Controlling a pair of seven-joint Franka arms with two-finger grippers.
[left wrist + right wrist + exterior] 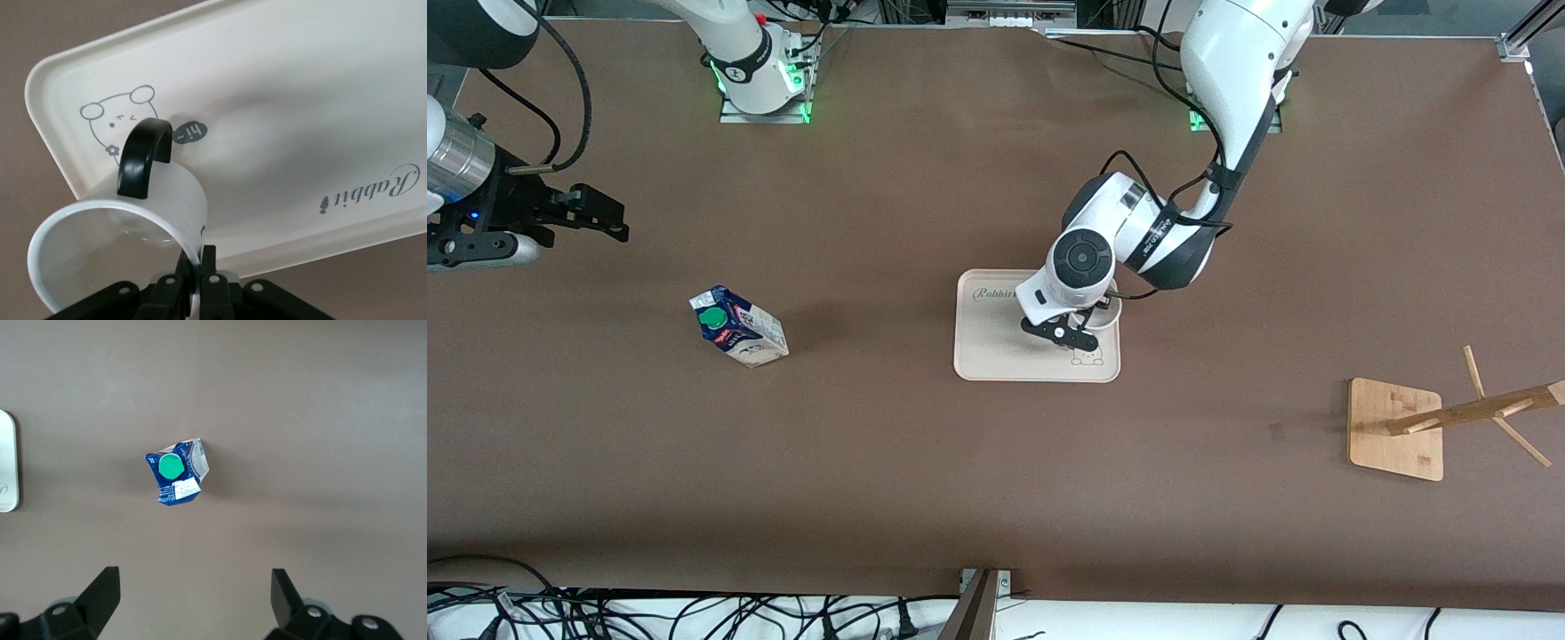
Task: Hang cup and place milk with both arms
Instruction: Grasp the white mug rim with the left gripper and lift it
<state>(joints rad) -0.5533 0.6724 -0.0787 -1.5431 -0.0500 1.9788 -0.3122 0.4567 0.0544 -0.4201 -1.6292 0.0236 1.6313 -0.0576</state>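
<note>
The white cup (167,200) with its black loop handle (143,157) sits on the cream tray (287,120). My left gripper (199,261) is shut on the cup's wall, one finger inside the rim and one outside. From the front, the left gripper (1069,333) hides most of the cup (1108,315) at the tray's (991,351) end toward the left arm. The milk (738,327) stands on the table toward the right arm's end, green cap up. My right gripper (596,218) hovers open over bare table, apart from the milk (175,472).
A wooden rack with pegs (1467,411) on a square base (1396,431) stands toward the left arm's end, nearer the front camera than the tray. The tray's rim (7,463) shows in the right wrist view. Cables lie along the front edge (694,613).
</note>
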